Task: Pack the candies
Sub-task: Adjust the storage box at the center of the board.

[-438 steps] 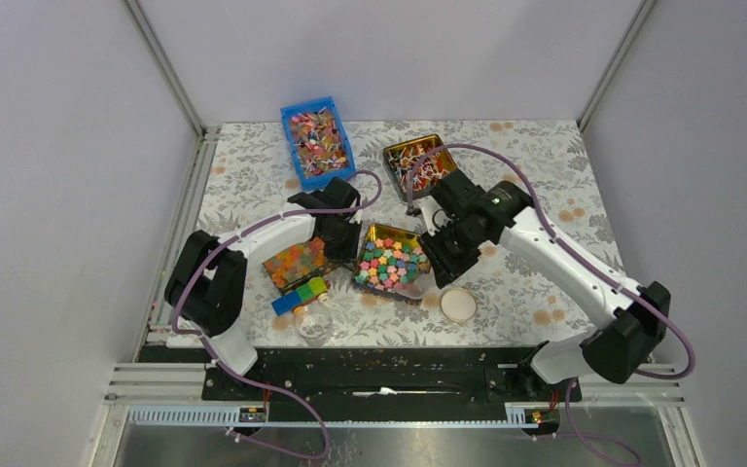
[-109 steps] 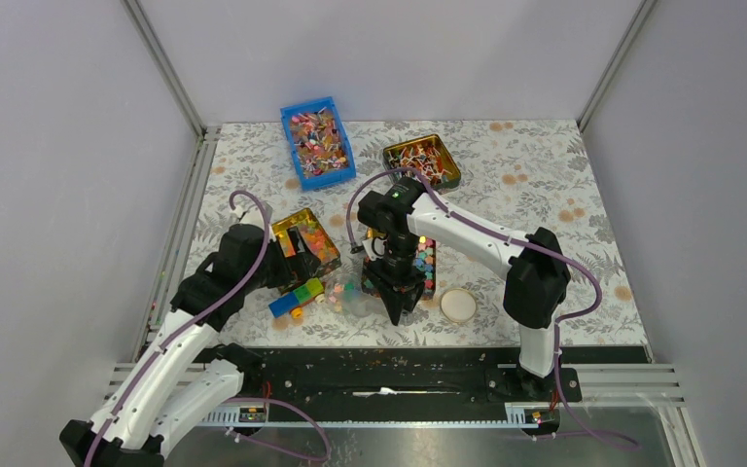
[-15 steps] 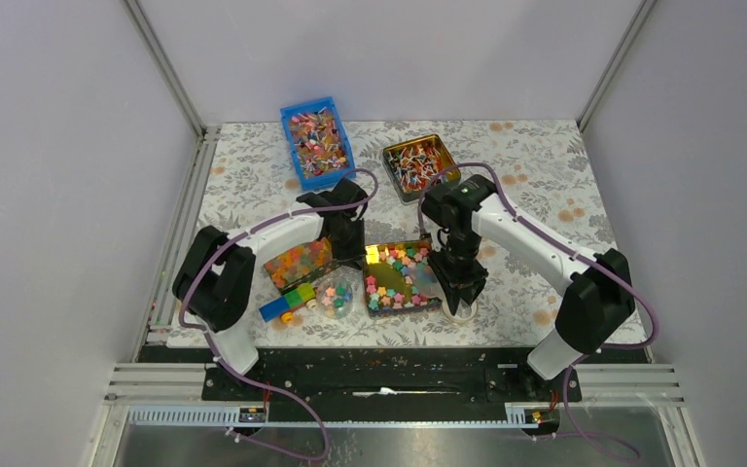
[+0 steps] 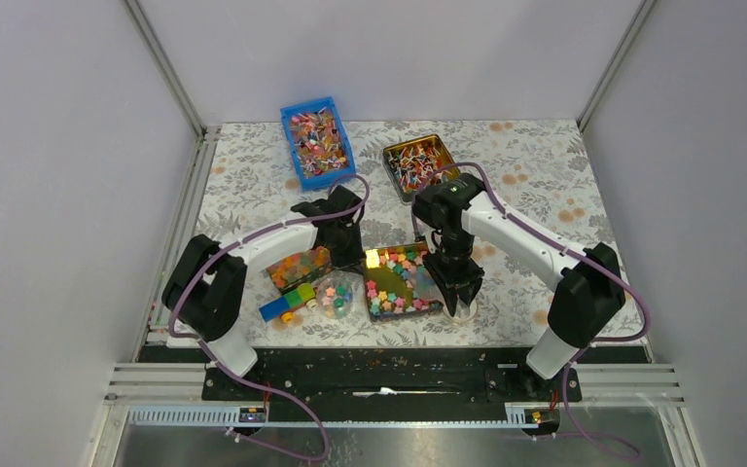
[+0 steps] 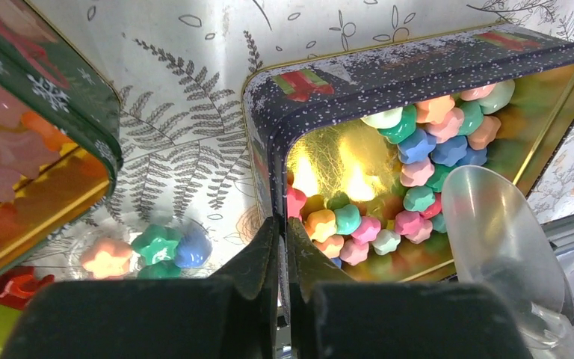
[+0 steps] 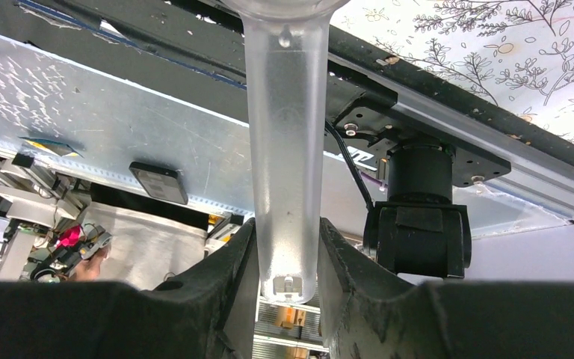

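Small star-shaped candies (image 5: pixel 417 146), pink, green, blue and orange, lie loose in a tin (image 5: pixel 418 67) by the table's (image 4: pixel 545 175) near edge.

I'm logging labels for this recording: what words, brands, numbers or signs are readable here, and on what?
None can be read.
The dark snow-speckled metal tin: only gift-box pictures, no lettering.
The clear plastic scoop: no marking visible.
The small black plate below the frame: too blurred.

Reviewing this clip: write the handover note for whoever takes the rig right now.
Left gripper: shut on the corner wall of the candy tin.
Right gripper: shut on the handle of the clear scoop, bowl at the tin's edge.
Done: a few candies lie in the clear cup beside the tin.
Left: most candies are in the tin; scoop more across.
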